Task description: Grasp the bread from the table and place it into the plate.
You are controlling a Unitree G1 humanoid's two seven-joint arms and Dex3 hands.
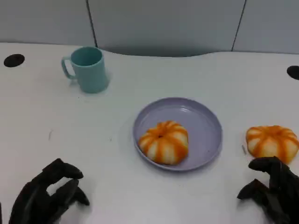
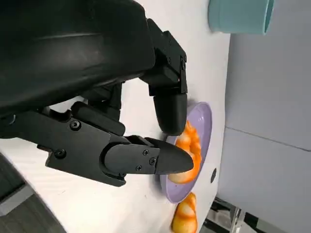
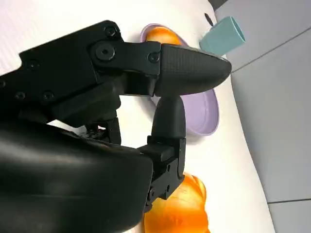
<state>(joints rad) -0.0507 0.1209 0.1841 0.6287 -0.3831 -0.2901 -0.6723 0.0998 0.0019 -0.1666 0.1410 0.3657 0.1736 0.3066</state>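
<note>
Head view is showing two orange-and-white striped bread rolls. One bread roll (image 1: 272, 143) is lying on the white bench (image 1: 140, 196) to the right of the plate, apart from its rim, and the right hand (image 1: 273, 189) is hovering just beside its near edge with fingers curled nearly closed and nothing between them; whether a fingertip is touching the roll I cannot tell. From the right wrist view that same roll (image 3: 177, 208) is showing close under the hand's fingers (image 3: 189, 70), which are nearly closed and gripping nothing.

A second bread roll (image 1: 164, 142) is sitting inside the lavender plate (image 1: 205, 121), toward its near left part. The plate is resting flat in the middle of the bench.

The left hand (image 1: 46, 193) is hanging low at the near left, well apart from the plate, its fingers loosely bent and holding nothing. In the left wrist view its fingers (image 2: 146, 160) are pointing toward the plate (image 2: 204, 116) with the roll in it.

A teal mug (image 1: 86, 69) is standing upright at the far left of the bench, handle turned left.
</note>
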